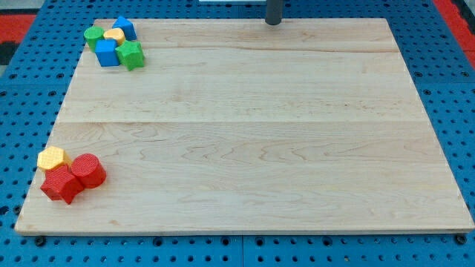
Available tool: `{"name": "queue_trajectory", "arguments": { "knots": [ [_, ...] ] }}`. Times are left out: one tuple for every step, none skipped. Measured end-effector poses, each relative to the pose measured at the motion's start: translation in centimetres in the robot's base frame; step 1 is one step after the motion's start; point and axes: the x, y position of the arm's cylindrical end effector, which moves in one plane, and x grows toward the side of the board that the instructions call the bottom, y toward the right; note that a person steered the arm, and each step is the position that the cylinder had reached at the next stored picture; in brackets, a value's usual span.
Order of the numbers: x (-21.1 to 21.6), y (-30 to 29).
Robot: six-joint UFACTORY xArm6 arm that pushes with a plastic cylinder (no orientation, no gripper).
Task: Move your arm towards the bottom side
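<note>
Surroundings: blue pegboard (pixel 445 89) with rows of holes lies under and around a pale wooden table (pixel 252 141); a strip of red shows at the view's top corners.
Tip: my tip (pixel 274 23) stands at the view's top edge of the table, a little right of the middle, with only a short dark stub of the rod showing above it.
Pincer: none on this arm, only the rod, so there is nothing to spread or press together.
Top-left cluster: a green cylinder (pixel 93 35), a yellow block (pixel 113 35), a blue block (pixel 125 28), a blue cube (pixel 107 53) and a green block (pixel 131 55) sit packed together, touching or nearly so, well apart from the tip.
Bottom-left cluster: a yellow hexagonal block (pixel 53 158), a red cylinder (pixel 87 170) and a red block (pixel 62 185) huddle by the view's left edge, also far from the tip.
Step in hand: by my judgement the move has barely begun, since the tip sits at the far top and the whole table lies below it.
Next move: a straight slide toward the view's bottom; the lane under the tip holds no blocks, so nothing should be disturbed if the tip keeps to the middle.
</note>
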Motion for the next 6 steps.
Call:
{"name": "queue_trajectory", "arguments": {
  "knots": [
    [2.0,1.5],
    [9.4,3.5],
    [14.7,3.1],
    [21.4,3.3],
    [26.7,3.3],
    [30.3,3.3]
  ]
}}
